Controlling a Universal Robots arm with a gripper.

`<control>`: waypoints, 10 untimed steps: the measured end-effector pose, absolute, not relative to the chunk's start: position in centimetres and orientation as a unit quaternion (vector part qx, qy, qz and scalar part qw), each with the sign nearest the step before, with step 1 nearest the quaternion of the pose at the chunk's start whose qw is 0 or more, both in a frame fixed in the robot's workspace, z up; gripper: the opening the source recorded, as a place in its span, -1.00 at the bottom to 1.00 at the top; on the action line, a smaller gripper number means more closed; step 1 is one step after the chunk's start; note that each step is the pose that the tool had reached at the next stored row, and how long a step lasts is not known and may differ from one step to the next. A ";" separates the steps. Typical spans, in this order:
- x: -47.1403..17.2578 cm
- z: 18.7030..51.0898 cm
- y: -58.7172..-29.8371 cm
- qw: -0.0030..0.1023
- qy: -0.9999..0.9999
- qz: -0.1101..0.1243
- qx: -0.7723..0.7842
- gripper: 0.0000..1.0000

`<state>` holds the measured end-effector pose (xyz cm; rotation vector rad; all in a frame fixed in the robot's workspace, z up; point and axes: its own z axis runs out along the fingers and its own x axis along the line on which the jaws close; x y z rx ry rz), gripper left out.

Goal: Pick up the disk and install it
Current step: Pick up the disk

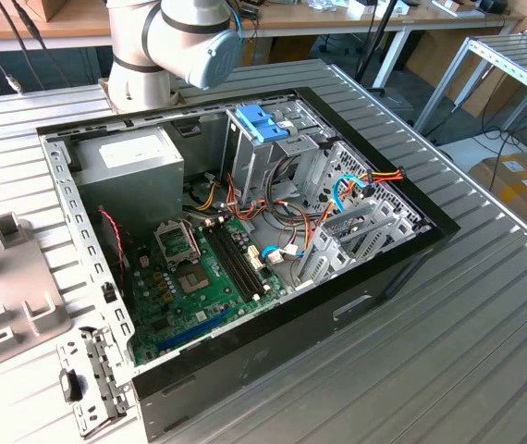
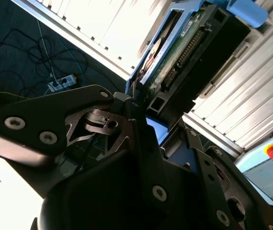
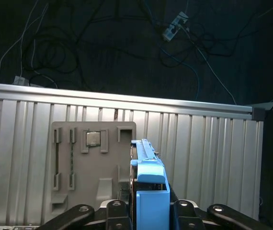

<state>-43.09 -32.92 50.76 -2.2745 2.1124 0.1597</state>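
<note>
My jaws are pinching the disk (image 3: 148, 163). It stands on edge between them, and my gripper (image 3: 150, 207) presses a dark finger (image 3: 182, 207) against each flat face. One blue side rail (image 3: 151, 179) runs along the edge turned toward the first wrist camera, so the disk reaches straight out past my fingertips. In the second wrist view the disk's green circuit board and its row of connector pins face out from my grip, with blue plastic along the rim.

Beyond my jaws lies the ribbed metal table (image 3: 213, 158). On it, just to one side of the disk's far end, is a grey slotted tray (image 3: 93, 163), well clear of my fingers. Past the table's edge the dark floor carries loose cables and a power strip (image 3: 175, 24).

In the exterior view my arm (image 1: 171, 42) rises behind the open computer case (image 1: 374, 277). The case lies on that table with its motherboard (image 1: 199, 277), grey power supply (image 1: 134, 166) and light-blue latch (image 1: 262, 120) exposed. I cannot tell how far my jaws are from it.
</note>
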 end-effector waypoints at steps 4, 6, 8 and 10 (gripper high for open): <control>-42.9 50.8 -33.0 0.017 0.680 0.051 -0.732 -0.26; -42.8 50.8 -33.0 0.017 0.679 0.051 -0.732 -0.26; -42.7 50.8 -33.1 0.017 0.679 0.051 -0.732 -0.26; -42.6 50.8 -33.1 0.017 0.680 0.051 -0.732 -0.26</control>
